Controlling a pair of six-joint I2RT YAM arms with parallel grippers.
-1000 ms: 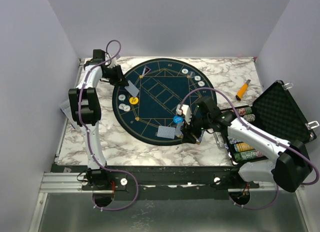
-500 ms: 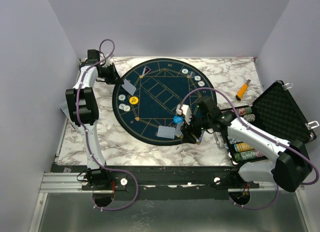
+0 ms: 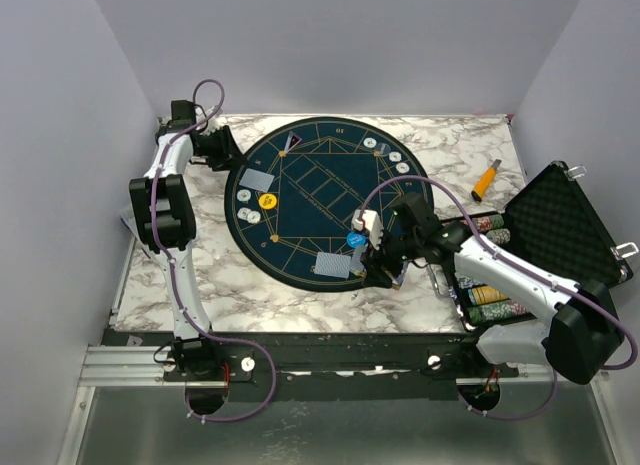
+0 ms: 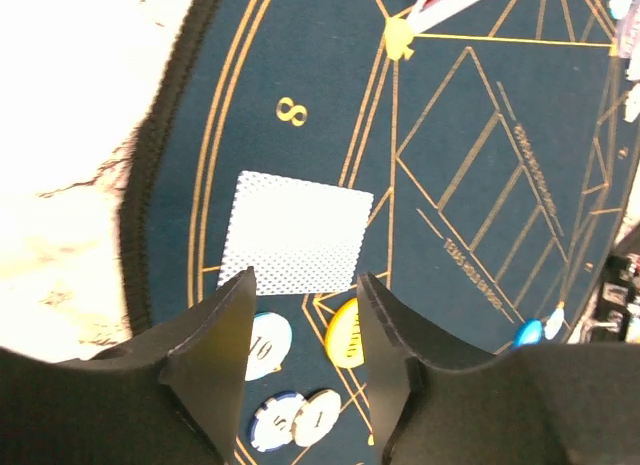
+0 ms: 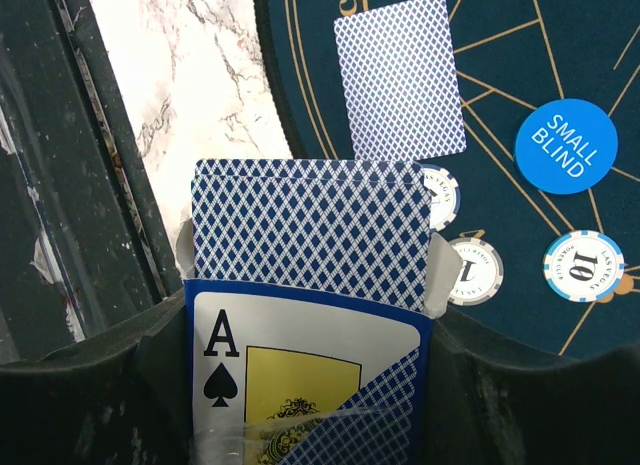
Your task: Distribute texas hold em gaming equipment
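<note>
A blue-backed playing card (image 4: 295, 235) lies flat on the dark round mat (image 3: 300, 200) near its left rim, free of my left gripper (image 4: 305, 280). That gripper is open and empty, just behind the card at the mat's left edge (image 3: 222, 150). Past the fingertips lie a yellow button disc (image 4: 343, 335) and whitish chips (image 4: 268, 345). My right gripper (image 3: 385, 260) is shut on an open card box (image 5: 310, 365) with the deck sticking out. Ahead of it lie another card (image 5: 400, 75), a blue "small blind" disc (image 5: 566, 146) and chips (image 5: 584, 265).
An open black foam-lined case (image 3: 560, 225) with rows of chips (image 3: 490, 295) stands at the right. An orange-handled tool (image 3: 486, 179) lies on the marble at the back right. Another card (image 3: 292, 143) and chips (image 3: 400, 162) sit along the mat's far side.
My left gripper has opened and drawn back to the left, off the mat, leaving the card flat on it. The right arm with the card box has not moved.
</note>
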